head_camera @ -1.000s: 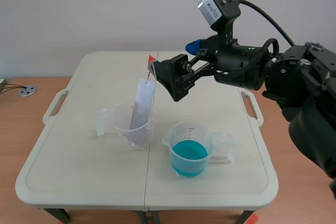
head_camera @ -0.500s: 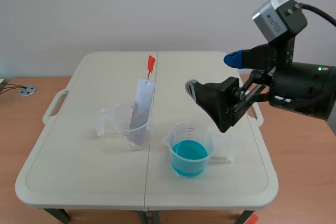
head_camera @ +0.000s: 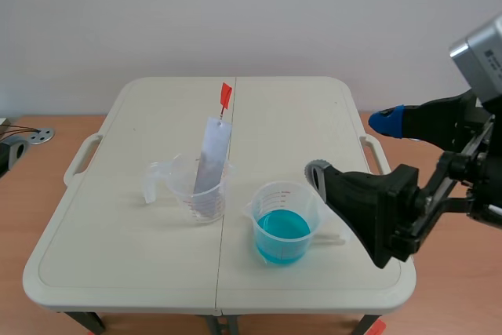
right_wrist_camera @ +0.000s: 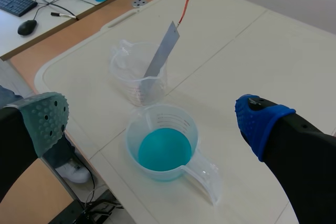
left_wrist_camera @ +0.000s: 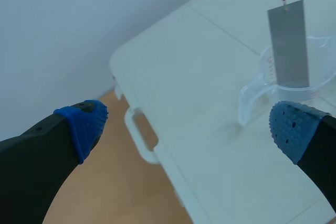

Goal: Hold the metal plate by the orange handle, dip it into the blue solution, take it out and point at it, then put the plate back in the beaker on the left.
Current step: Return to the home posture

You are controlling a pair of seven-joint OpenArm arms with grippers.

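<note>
The metal plate [head_camera: 209,154] is silver-grey with an orange-red handle [head_camera: 225,96]; the solution [head_camera: 282,227] is turquoise-blue in a clear beaker [head_camera: 271,196]. The desk [head_camera: 118,217] is cream. The right gripper [head_camera: 351,145] has dotted pads [right_wrist_camera: 260,119], one blue, one grey-green.

no legible text, red scale marks [right_wrist_camera: 139,98] on left beaker [right_wrist_camera: 128,71] too small, camera [head_camera: 477,51] label blurred

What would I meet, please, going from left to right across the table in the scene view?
The clear beaker holding the plate → blue solution beaker → right gripper, fingers open.
</note>
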